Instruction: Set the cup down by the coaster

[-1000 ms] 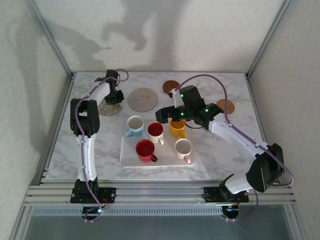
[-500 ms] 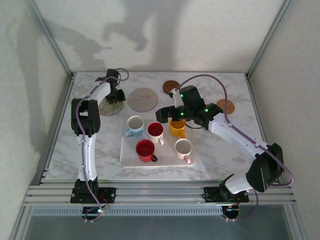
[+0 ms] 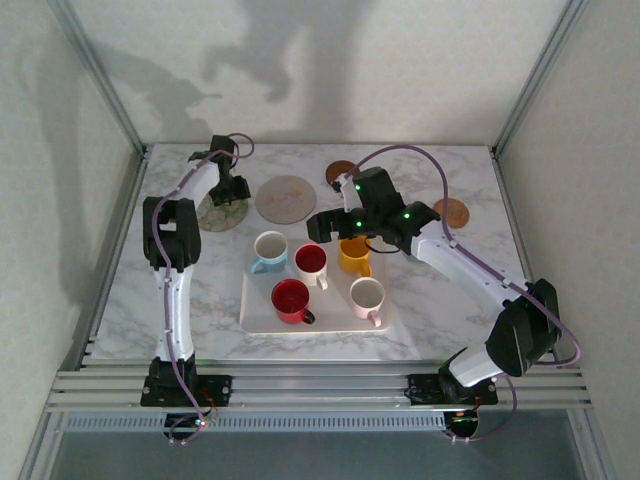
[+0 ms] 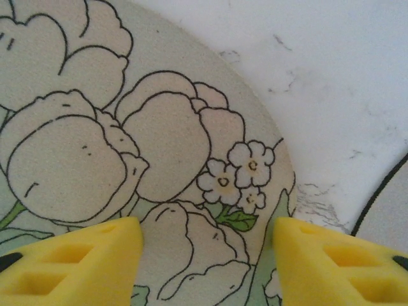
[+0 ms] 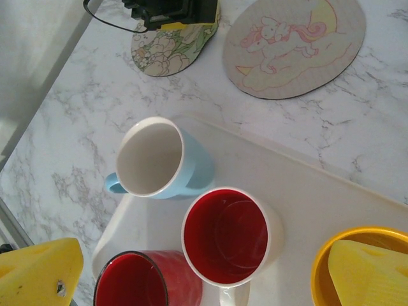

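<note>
Right gripper (image 5: 204,255), jaws wide apart, is hovering over the yellow cup (image 3: 355,260); we are advising straddling its wall squarely.

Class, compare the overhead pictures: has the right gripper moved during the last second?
Yes. The right gripper has shifted slightly left, from above the yellow cup toward the red-lined cup.

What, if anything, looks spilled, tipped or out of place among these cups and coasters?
Nothing is spilled, tipped or broken. The one oddity is the blue cup, crowded into the tray's far left corner, its handle seemingly poking past the rim over the table.
</note>
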### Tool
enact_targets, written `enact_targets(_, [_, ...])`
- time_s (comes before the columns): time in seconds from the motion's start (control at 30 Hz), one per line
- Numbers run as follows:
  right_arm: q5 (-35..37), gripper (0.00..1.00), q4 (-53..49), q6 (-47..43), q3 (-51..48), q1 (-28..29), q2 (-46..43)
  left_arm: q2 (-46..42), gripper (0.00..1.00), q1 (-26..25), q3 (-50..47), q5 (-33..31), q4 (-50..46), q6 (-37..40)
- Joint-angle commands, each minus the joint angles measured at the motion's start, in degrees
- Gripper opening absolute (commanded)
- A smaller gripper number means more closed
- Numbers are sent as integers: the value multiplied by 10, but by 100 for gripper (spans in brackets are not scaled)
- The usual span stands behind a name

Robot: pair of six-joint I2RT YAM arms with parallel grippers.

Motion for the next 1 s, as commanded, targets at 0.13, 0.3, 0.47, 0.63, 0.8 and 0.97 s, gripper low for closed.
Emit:
enact_targets(0.13, [-2,99,-11,1,19,11,-2,17,65,18,-1,-25,-11,-3])
enact_targets(0.3, [0,99,-12,2,19,12,-4,14,69,21,-2,-32,-11,-8])
enact_targets(0.47, [0,99,-15,-2,26,12,-2,-4,76,22,-9,-34,-9,-10])
enact_targets(0.63, [5,99,-16,-4,32,12,-2,-45,86,22,-19,-19,6,-4])
enact_targets(0.8, [16,99,-22,1,35,13,-17,-105,95,22,-22,-4,15,-1])
enact_targets(0.97, [28,99,-40,-2,42,13,-31,-168,100,21,-34,10,14,-2])
